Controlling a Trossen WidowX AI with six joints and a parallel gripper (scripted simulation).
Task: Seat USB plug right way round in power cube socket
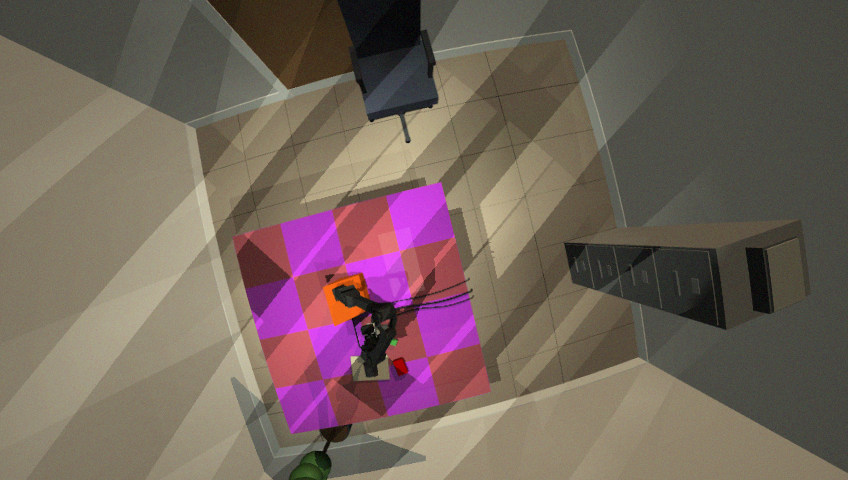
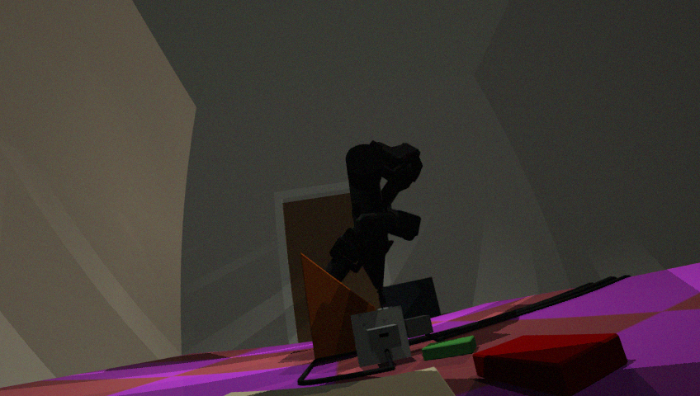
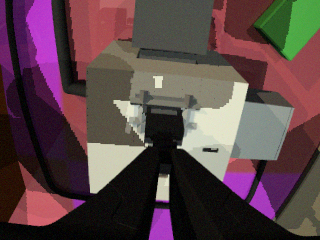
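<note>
Wrist view: your gripper (image 3: 163, 160) points straight down at the top face of the power cube (image 3: 163, 116), its two dark fingers drawn nearly together and pinching the small dark USB plug (image 3: 163, 127). The plug sits directly at the fingertips, over the pale socket (image 3: 163, 99) in the cube's top (how deep it stands in the socket cannot be told from here). A grey block (image 3: 175, 16) lies on the cube's far side and a smaller one (image 3: 267, 123) on its right; a green block (image 3: 294, 14) rests apart at upper right. Exterior view: the cube (image 2: 380, 336) stands on the chequered table (image 2: 638, 299), a black cable (image 2: 343, 375) looping before it, beside an orange wedge (image 2: 326, 313) and a red block (image 2: 547, 358).
</note>
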